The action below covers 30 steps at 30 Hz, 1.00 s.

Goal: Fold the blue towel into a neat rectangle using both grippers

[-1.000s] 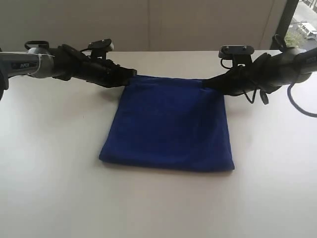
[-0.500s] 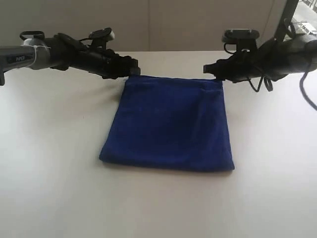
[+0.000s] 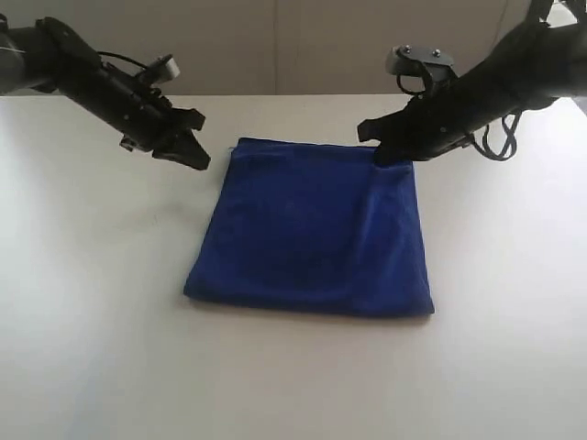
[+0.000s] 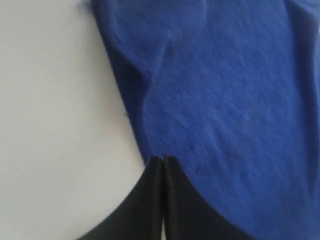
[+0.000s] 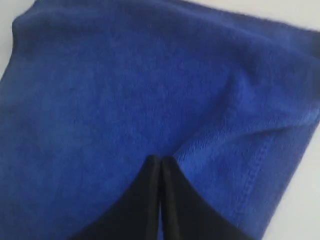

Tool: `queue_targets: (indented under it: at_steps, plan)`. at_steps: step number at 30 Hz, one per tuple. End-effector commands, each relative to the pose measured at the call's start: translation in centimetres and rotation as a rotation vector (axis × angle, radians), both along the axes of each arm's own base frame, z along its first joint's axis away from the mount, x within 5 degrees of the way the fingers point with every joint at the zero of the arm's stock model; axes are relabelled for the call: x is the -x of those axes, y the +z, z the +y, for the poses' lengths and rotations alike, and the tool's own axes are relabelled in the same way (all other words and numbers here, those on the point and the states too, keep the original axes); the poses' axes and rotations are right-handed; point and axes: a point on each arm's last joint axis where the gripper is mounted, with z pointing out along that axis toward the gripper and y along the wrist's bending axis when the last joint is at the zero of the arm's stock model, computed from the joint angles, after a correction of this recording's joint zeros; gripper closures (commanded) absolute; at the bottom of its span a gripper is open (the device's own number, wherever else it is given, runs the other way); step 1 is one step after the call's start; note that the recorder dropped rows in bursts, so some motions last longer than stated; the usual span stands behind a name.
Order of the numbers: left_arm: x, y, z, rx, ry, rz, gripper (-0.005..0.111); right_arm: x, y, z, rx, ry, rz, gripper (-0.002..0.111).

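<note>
Here the blue towel (image 3: 312, 229) lies folded flat on the white table (image 3: 92, 321) at mid-frame. The left gripper (image 3: 197, 158), jaws pressed together and empty, hangs just off its upper-left corner. The right gripper (image 3: 378, 148), likewise pinched together, sits over its upper-right corner.

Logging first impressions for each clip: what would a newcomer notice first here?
A deep blue towel lies folded on the white table. The left gripper, shut, hangs just off its far-left corner; the right gripper, also shut, sits over the far-right corner.

no legible txt — none.
</note>
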Motion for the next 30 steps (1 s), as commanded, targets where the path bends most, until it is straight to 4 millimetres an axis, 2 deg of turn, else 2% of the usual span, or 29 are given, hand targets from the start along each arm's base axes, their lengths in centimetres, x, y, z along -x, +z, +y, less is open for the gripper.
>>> queue_targets:
  at_steps: [1,5,8,12,14,17,21,23,26,29,30]
  plan:
    - [2.1,0.4,-2.2,0.008,-0.122,0.054,0.107,1.2,-0.4,0.9,0.041,0.042,0.123,0.108]
    - [3.9,0.0,-4.3,-0.029,-0.19,0.04,0.107,2.4,-0.8,2.6,0.123,0.124,0.21,0.108]
    - [5.1,-0.4,-5.1,-0.09,-0.218,0.026,0.107,2.9,-1.3,3.3,0.18,0.107,0.238,0.108]
    - [6.8,-1.4,-5.9,-0.139,-0.251,0.045,0.107,3.6,-2.7,3.6,0.224,0.078,0.255,0.108]
    - [7.7,-2.6,-6.4,-0.155,-0.264,0.073,0.107,4.4,-3.9,3.7,0.234,0.066,0.262,0.108]
    - [8.3,-3.6,-6.3,-0.187,-0.266,0.089,0.107,5.0,-4.8,3.5,0.245,0.064,0.275,0.108]
    - [9.0,-4.1,-6.1,-0.193,-0.254,0.124,0.107,5.9,-5.7,3.2,0.267,0.08,0.321,0.108]
    - [9.2,-3.9,-6.0,-0.194,-0.247,0.131,0.107,6.3,-5.9,3.2,0.267,0.074,0.332,0.108]
    - [9.9,-2.0,-5.8,-0.187,-0.23,0.098,0.107,6.8,-5.5,3.1,0.267,0.068,0.311,0.108]
    - [10.0,0.3,-5.6,-0.177,-0.196,0.004,0.107,6.3,-3.6,3.0,0.256,0.038,0.198,0.108]
    - [9.6,1.3,-5.5,-0.174,-0.168,-0.07,0.107,6.0,-2.4,3.0,0.251,0.018,0.122,0.108]
